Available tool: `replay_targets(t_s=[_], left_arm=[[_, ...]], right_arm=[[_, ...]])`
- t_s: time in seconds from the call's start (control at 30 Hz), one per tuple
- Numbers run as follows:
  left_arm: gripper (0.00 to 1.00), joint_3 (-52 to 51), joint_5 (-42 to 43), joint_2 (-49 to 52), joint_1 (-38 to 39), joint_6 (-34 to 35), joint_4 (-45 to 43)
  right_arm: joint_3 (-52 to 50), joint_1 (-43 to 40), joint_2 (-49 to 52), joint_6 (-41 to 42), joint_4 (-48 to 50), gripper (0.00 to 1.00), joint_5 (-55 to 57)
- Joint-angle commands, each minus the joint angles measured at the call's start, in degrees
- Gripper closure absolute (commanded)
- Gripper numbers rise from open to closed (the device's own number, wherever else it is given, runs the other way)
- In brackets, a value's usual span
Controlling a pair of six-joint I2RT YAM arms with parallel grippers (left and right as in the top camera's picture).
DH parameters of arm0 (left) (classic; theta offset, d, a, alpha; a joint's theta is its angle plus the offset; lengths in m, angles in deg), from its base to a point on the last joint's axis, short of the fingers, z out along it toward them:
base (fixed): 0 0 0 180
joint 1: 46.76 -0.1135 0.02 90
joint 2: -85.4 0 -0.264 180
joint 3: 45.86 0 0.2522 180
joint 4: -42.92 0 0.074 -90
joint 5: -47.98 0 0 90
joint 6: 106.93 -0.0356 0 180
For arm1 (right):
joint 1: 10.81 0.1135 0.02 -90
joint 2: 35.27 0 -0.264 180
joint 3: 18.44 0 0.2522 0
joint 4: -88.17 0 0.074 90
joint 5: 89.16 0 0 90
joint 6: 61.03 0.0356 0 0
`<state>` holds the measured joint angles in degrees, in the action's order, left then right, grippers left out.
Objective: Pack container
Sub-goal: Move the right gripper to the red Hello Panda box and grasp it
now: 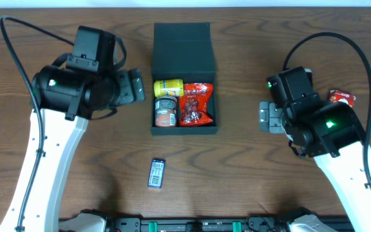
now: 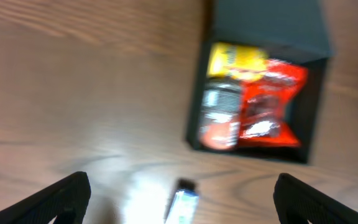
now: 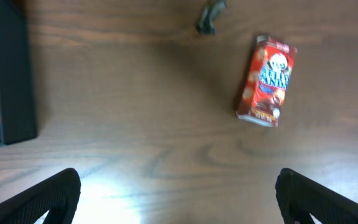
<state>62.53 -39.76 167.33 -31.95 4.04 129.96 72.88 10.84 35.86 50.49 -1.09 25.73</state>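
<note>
A brown wood-grain table [image 1: 250, 38] fills every view, and the container [image 1: 184, 131], a dark square box, sits near its middle, closer to the far edge than to the robot. Its flat lid [image 1: 182, 48] lies folded back on the container's far side, leaving the inside open. In the container a yellow can [image 1: 168, 87] lies in the far-left corner, a dark can with an orange label [image 1: 165, 111] lies just in front of it, and a red snack bag [image 1: 196, 103] fills the right half, touching both cans. A small dark packet [image 1: 156, 173] lies on the table on the near side of the container, apart from its front wall. A red snack box [image 3: 267, 81] lies well to the right of the container, with a small dark object [image 3: 209, 22] beyond it, too blurred to identify. The left gripper [image 1: 135, 85] hovers just beside the container's left wall; in the left wrist view its fingers [image 2: 67, 196] are spread wide with nothing between them. The right gripper [image 1: 267, 116] hangs to the right of the container, between it and the red snack box, its fingers [image 3: 48, 199] likewise parted and empty.
</note>
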Motion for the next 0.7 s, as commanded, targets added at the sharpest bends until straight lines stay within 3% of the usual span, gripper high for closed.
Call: replay_targets(t_s=[0.0, 0.13, 0.23, 0.4, 0.53, 0.67], left_arm=[[0.05, 0.5, -6.78, -1.77, 0.24, -2.97, 1.64], [0.05, 0.5, -6.75, -4.17, 0.24, -2.97, 2.32], [0.05, 0.48, -6.75, -5.42, 0.24, -3.06, 3.41], [0.05, 0.17, -6.73, -5.44, 0.24, -3.26, 5.6], [0.05, 0.09, -6.71, -5.44, 0.24, -3.89, 5.97], [0.05, -0.02, -6.69, -5.44, 0.24, -3.89, 6.01]], right_arm=[[0.0, -4.31, -0.33, 6.36, -2.4, 0.01, 1.68], [0.0, -14.69, -0.31, 8.13, -5.22, 0.01, -1.79], [0.0, -26.84, -0.24, -0.07, -1.81, 0.01, -9.62], [0.0, -41.2, 1.75, -1.18, 2.08, 0.01, -15.28], [0.0, -48.19, 7.26, -13.68, 6.84, 0.01, -22.93], [0.0, -49.81, 13.92, -16.92, 10.93, 0.01, -23.65]])
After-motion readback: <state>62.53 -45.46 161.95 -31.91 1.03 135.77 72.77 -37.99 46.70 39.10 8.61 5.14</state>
